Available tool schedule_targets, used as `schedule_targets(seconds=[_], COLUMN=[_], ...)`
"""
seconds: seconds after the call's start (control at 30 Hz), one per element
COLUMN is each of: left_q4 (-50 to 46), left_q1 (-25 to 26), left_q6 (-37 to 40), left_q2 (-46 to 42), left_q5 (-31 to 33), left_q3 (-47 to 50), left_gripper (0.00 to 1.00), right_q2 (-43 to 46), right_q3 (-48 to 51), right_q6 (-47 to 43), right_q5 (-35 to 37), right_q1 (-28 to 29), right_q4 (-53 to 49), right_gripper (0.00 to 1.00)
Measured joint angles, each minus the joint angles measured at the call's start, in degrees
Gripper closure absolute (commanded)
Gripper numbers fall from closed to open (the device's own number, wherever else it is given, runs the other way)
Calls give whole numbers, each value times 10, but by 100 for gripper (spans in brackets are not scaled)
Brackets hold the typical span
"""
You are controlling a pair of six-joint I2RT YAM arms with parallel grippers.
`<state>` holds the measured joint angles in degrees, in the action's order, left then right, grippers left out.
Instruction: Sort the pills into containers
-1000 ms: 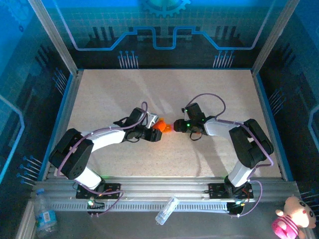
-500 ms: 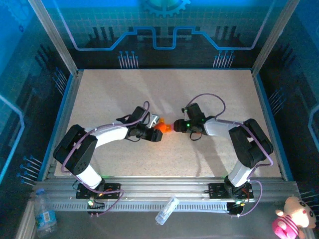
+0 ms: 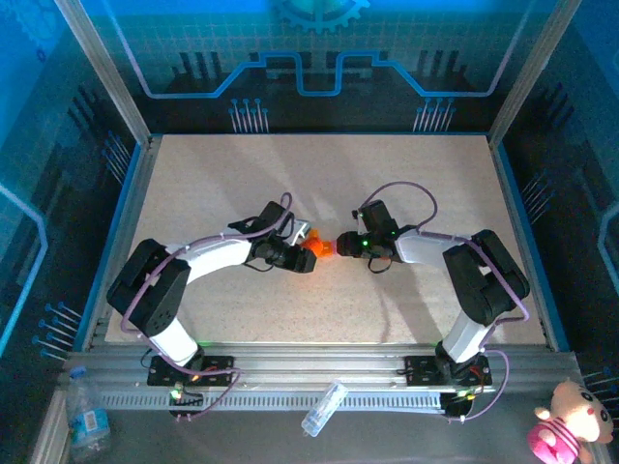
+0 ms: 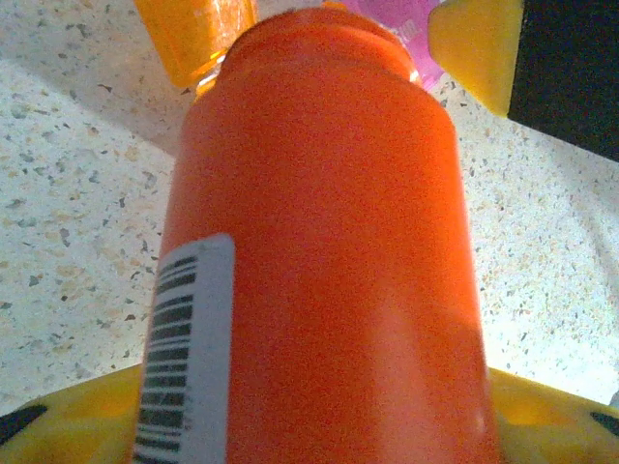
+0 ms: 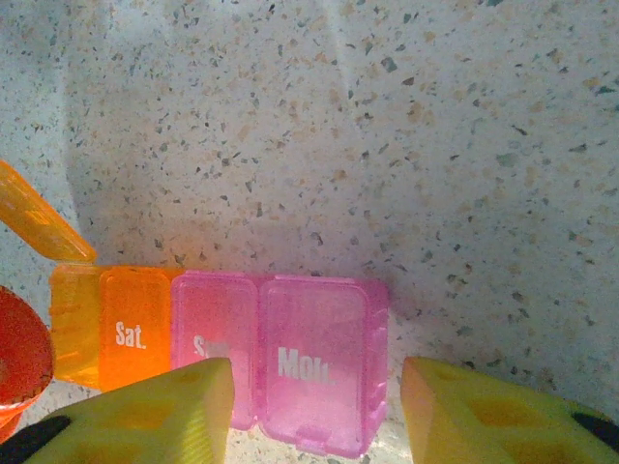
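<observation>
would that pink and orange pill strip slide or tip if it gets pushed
The pill strip looks like thin translucent plastic, so it is probably light and may skate on the smooth speckled table. It lies low and flat, so tipping seems unlikely. Its raised orange lid would likely flap if bumped.

Blue-tinted enclosure, table [image 3: 406, 193] brightly lit from above with soft shadows; containers [image 5: 290, 367] sharp, bottle [image 4: 319, 242] very close, slightly soft, oversaturated

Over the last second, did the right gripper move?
No. The right gripper sits at the same spot near the middle of the table in the top view.
</observation>
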<state>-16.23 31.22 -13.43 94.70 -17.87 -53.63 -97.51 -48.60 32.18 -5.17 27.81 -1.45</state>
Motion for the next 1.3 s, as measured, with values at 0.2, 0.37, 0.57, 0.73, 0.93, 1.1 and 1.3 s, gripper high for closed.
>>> schedule_targets(seconds=[0.2,0.37,0.57,0.73,0.93,1.1,1.3], left_q4=[-18,-33,-37,-34,-1,35,82], left_q1=[0,0,0,0,0,0,0], left_q6=[0,0,0,0,0,0,-1], left_q2=[8,10,10,10,10,3,-15], left_q5=[0,0,0,0,0,0,0], left_q3=[-10,-24,-30,-29,2,25,60], left_gripper=[100,100,100,100,100,100,100], right_q2=[0,0,0,-2,-2,-2,-2], right_q3=[0,0,0,0,0,0,0], right_q6=[0,1,4,5,5,5,6], right_q5=[0,0,0,0,0,0,0], right_q1=[0,0,0,0,0,0,0], right_q4=[0,1,2,4,6,6,6], right_gripper=[50,50,50,50,50,49,45])
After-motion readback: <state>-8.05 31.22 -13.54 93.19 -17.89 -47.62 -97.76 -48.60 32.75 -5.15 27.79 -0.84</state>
